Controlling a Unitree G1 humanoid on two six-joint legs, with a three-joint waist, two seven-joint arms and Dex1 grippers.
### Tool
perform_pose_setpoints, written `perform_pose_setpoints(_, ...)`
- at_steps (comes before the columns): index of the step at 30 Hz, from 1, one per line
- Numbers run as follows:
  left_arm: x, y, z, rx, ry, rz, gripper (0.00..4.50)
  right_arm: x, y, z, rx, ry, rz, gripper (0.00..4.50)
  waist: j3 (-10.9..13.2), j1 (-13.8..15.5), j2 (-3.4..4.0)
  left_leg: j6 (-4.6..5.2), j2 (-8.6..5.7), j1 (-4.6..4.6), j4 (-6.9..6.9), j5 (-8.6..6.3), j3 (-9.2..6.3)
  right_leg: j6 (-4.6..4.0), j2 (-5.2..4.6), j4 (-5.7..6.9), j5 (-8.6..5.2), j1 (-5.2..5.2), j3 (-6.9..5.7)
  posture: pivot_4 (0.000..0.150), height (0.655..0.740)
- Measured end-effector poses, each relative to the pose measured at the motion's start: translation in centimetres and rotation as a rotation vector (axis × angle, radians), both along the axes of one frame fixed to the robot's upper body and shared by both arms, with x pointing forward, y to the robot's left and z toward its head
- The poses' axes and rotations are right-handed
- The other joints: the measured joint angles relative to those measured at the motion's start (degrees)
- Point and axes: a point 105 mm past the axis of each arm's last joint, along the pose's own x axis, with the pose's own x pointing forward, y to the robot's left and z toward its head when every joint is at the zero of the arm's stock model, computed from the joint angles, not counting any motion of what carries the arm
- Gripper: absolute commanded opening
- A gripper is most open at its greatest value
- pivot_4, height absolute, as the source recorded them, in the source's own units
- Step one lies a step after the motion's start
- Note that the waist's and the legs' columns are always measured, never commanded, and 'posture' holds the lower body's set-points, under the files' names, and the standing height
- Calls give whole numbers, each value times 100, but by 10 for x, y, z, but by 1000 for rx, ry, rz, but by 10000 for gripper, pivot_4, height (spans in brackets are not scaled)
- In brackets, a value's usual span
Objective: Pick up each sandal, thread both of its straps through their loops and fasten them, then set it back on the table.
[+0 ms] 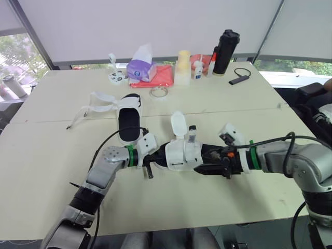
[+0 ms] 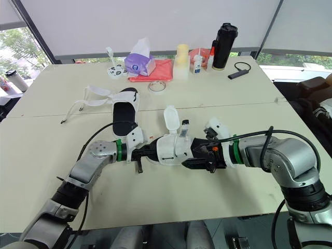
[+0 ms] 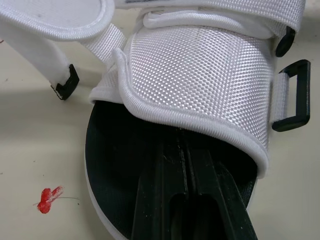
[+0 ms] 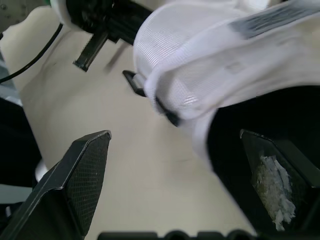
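A: Where does the sandal (image 1: pixel 181 150) sit from the purple tissue box (image 1: pixel 141 67)?
B: Well nearer the robot than the box, between both grippers, with one strap flap standing loose.
A: And the grippers?
B: The left gripper (image 1: pixel 154 155) reaches under the mesh upper; its jaws are shut. The right gripper (image 1: pixel 210 161) is spread wide at the other end.
A: The second sandal (image 1: pixel 129 116)?
B: It lies on the table (image 1: pixel 233 98) between the box and the first sandal, straps undone.

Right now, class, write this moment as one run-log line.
sandal: front centre, one strap upright | left gripper: at its left end | right gripper: open, at right end | second sandal: on table, straps loose
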Motion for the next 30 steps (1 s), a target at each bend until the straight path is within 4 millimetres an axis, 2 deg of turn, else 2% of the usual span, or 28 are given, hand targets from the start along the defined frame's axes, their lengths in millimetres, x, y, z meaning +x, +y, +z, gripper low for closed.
perform_pose_setpoints(4, 2, -2, -1, 20, -25, -8, 0, 4, -11, 13, -26, -51, -34, 44373, -1, 13, 1, 0, 0, 2, 2, 0, 0, -2, 0, 0, -1, 3, 0, 1500, 7400)
perform_pose_setpoints(8, 5, -4, -3, 48, -48, -19, 0, 29, -11, 60, 18, -209, -85, 44373, -6, -15, 5, 0, 1, 10, 6, 0, 3, -10, -1, 0, 2, 8, 0, 1500, 7400)
perform_pose_setpoints(10, 4, -5, -3, 47, -50, -24, 0, 42, -11, 73, 53, -229, -123, 44373, -13, -10, -2, 0, 3, 10, 5, 0, -1, -11, -1, -1, 1, 10, -1, 1500, 7400)
perform_pose_setpoints(17, 3, -5, -4, 51, -50, -32, 0, 71, -7, 49, 71, -69, -212, 44373, -13, -15, -1, 0, 0, 6, 3, 0, 0, -9, -2, -2, 2, 5, 0, 1500, 7400)
perform_pose_setpoints(23, 1, -5, -3, 49, -57, -28, 0, 81, -10, 28, 60, 17, -263, 44373, -14, -25, 0, 0, -1, 7, 2, 0, 1, -5, -1, -1, 4, 5, 0, 1500, 7400)
perform_pose_setpoints(30, 0, -5, -3, 41, -61, -17, 0, 90, 6, 21, 145, 106, -259, 44373, -14, -33, 2, 1, -1, 7, 0, 0, 1, 10, 0, 0, 12, 4, 0, 1500, 7400)
